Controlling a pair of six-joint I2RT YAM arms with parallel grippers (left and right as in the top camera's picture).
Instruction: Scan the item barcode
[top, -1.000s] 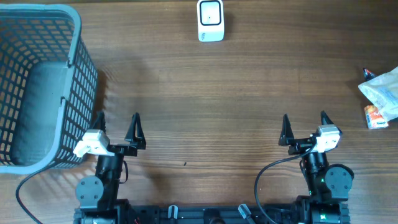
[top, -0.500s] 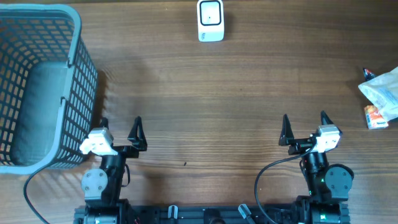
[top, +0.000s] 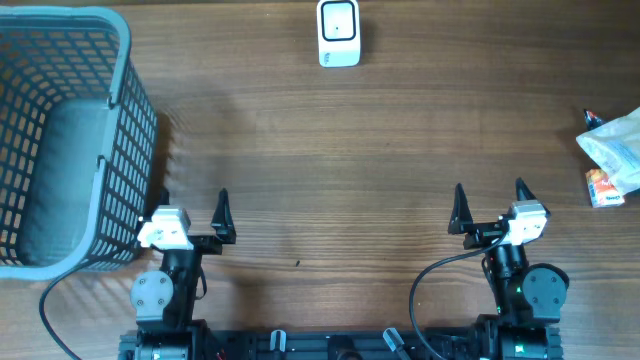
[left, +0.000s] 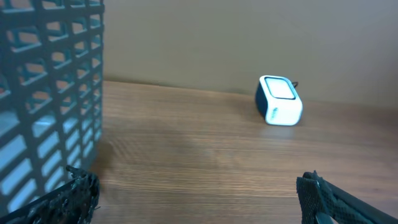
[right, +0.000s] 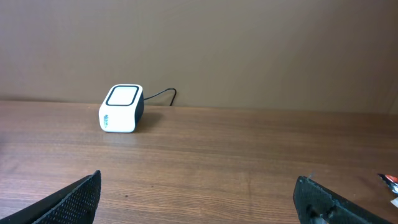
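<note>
The white barcode scanner (top: 339, 33) stands at the far middle of the table, and shows in the left wrist view (left: 279, 101) and the right wrist view (right: 121, 109). A pale blue and white packet (top: 615, 150) lies at the right edge, with a small orange box (top: 603, 188) beside it. No barcode is visible on either. My left gripper (top: 192, 205) is open near the front left, with nothing between its fingers (left: 323, 196). My right gripper (top: 489, 200) is open at the front right, well left of the packet, and empty.
A grey mesh basket (top: 60, 140) fills the left side, its wall (left: 50, 93) close to my left gripper's left finger. The scanner's cable (right: 163, 94) runs back toward the wall. Bare wooden tabletop (top: 340, 170) lies between the grippers and the scanner.
My left gripper has moved a little lower and turned straighter. The right arm has not moved.
</note>
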